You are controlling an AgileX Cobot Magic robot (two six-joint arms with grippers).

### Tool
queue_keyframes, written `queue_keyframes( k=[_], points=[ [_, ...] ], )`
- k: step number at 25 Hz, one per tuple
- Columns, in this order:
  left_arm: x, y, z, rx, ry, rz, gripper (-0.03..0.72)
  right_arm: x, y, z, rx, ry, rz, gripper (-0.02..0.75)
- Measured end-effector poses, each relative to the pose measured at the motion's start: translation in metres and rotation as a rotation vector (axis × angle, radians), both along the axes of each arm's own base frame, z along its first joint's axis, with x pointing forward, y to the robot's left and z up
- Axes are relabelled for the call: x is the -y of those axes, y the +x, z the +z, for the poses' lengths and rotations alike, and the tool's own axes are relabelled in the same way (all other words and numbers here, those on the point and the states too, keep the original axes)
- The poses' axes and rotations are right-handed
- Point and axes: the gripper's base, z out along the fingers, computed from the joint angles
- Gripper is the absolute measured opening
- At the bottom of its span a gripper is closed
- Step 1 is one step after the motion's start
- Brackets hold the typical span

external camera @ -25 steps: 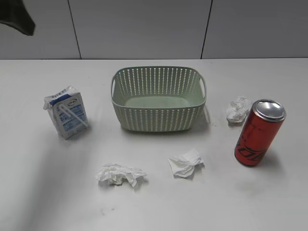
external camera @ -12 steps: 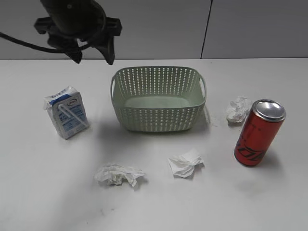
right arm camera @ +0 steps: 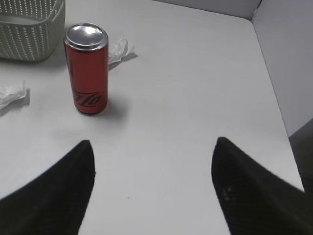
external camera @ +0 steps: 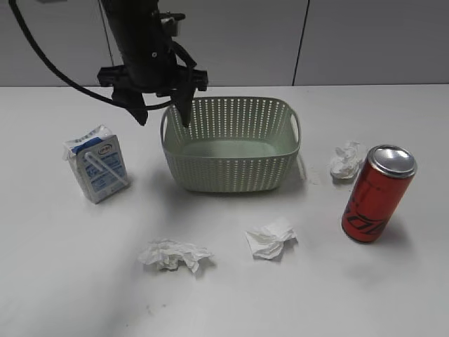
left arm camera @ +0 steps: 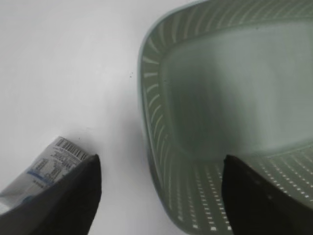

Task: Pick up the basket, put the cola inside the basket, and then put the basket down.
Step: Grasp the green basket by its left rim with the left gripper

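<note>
The pale green basket (external camera: pixel 231 144) stands empty at the table's middle back; its left end fills the left wrist view (left arm camera: pixel 220 107). My left gripper (external camera: pixel 163 118) is open and hangs just above the basket's left rim, one finger outside the wall and one over the inside; in its own view the jaws (left arm camera: pixel 159 169) straddle that wall. The red cola can (external camera: pixel 377 194) stands upright at the right, also in the right wrist view (right arm camera: pixel 86 68). My right gripper (right arm camera: pixel 152 147) is open and empty over bare table, well short of the can; it is out of the exterior view.
A blue-and-white carton (external camera: pixel 97 164) stands left of the basket, its corner in the left wrist view (left arm camera: pixel 46 164). Crumpled tissues lie in front at the left (external camera: pixel 174 254), in front at the middle (external camera: pixel 271 239), and right of the basket (external camera: pixel 347 159). A wall (right arm camera: pixel 286 54) borders the table's right side.
My left arm has come in from the upper left and lowered to the basket's left rim. Basket, can and carton have not moved.
</note>
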Motion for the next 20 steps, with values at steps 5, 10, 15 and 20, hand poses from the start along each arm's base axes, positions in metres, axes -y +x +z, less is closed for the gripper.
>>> queue_keyframes(
  k=[5,10,15,20],
  points=[
    [0.002,0.006,-0.023,-0.029,0.035,0.007,0.584,0.0,0.0,0.0,0.0,0.0,0.0,0.563],
    [0.004,0.012,-0.044,-0.036,0.054,0.041,0.584,0.0,0.0,0.0,0.0,0.0,0.0,0.563],
    [0.007,0.018,-0.048,0.003,0.023,0.085,0.582,0.0,0.0,0.0,0.0,-0.001,-0.001,0.563],
    [0.007,0.019,-0.048,0.008,0.014,0.111,0.515,0.0,0.0,0.0,0.0,-0.002,-0.001,0.563]
  ],
)
